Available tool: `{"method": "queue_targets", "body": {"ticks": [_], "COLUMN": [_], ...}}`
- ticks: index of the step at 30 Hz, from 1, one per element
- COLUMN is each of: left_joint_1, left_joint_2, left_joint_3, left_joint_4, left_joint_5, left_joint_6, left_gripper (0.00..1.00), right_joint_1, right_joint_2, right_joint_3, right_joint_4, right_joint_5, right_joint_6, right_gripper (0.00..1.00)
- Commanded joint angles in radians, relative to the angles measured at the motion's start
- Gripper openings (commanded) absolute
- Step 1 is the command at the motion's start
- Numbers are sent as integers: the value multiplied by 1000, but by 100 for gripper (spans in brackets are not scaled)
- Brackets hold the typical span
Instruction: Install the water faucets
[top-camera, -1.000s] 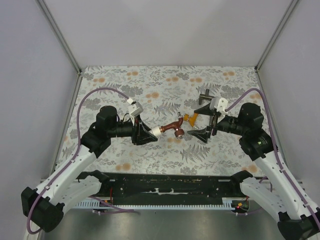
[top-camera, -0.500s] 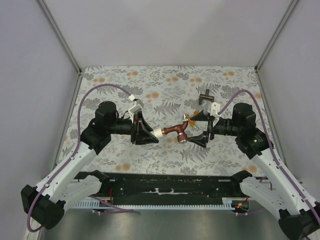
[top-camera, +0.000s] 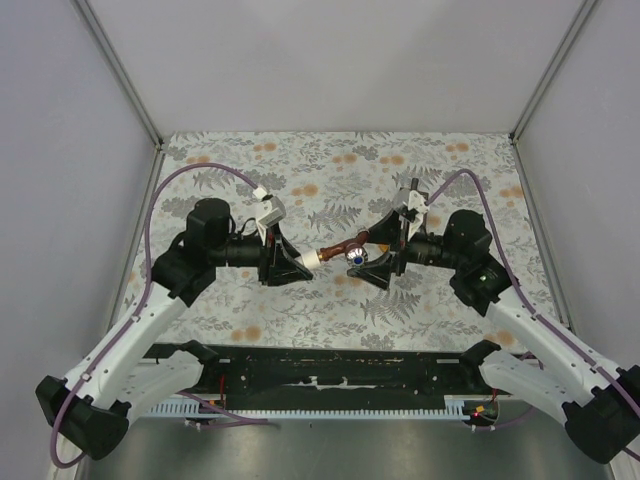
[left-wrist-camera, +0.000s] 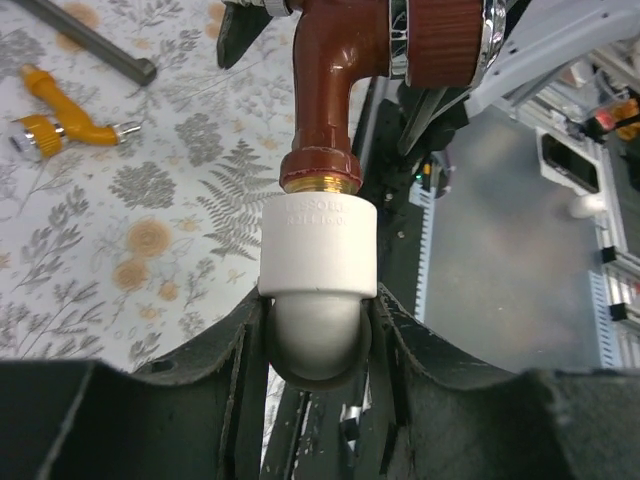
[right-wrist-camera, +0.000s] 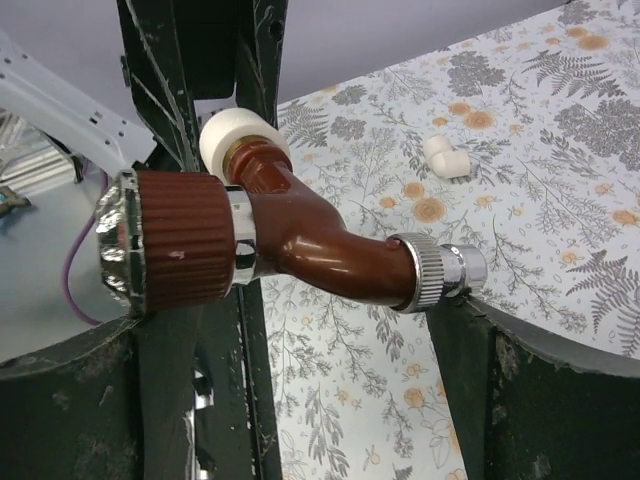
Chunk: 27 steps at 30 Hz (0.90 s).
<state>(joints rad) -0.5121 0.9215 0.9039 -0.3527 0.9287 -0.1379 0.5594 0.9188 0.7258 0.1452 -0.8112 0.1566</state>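
The reddish-brown faucet (top-camera: 340, 248) hangs above the mat, its threaded end screwed into a white elbow fitting (top-camera: 311, 259). My left gripper (top-camera: 300, 262) is shut on that fitting (left-wrist-camera: 318, 250), with the faucet (left-wrist-camera: 330, 80) sticking out beyond it. My right gripper (top-camera: 372, 255) is open with its fingers straddling the faucet (right-wrist-camera: 300, 240). The ribbed knob (right-wrist-camera: 170, 240) lies by one fingertip and the silvery spout end (right-wrist-camera: 440, 270) by the other. The orange faucet (left-wrist-camera: 60, 120) lies on the mat.
A dark grey metal tool (left-wrist-camera: 90, 40) lies on the mat beyond the orange faucet. A second white elbow fitting (right-wrist-camera: 446, 157) lies loose on the floral mat (top-camera: 450, 160). Grey walls enclose the mat on three sides.
My right gripper has moved left until its fingers straddle the faucet. The faucet has turned, so the knob now faces the top camera.
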Motion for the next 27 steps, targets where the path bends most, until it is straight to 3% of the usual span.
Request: {"method": "queue_targets", "body": {"ticks": [1, 8, 14, 19, 27], "left_joint_1": [-11, -28, -28, -29, -29], "left_joint_2": [-36, -66, -35, -13, -35], "left_joint_3": [76, 93, 93, 110, 139], "left_joint_4": [-184, -256, -284, -285, -272], "left_joint_5": [-119, -113, -25, 22, -4], "left_joint_6": [250, 360, 366, 351, 353], "left_gripper": [2, 2, 2, 2, 2], "right_joint_1": [4, 4, 2, 4, 4], "right_joint_2": [14, 68, 65, 95, 183], "right_joint_3": [53, 119, 139, 196, 279], "right_joint_4": [74, -16, -32, -76, -213], "right_joint_5": [82, 109, 66, -46, -192], "right_joint_6": [161, 147, 20, -83, -49], "right_gripper": [98, 98, 98, 98, 98]}}
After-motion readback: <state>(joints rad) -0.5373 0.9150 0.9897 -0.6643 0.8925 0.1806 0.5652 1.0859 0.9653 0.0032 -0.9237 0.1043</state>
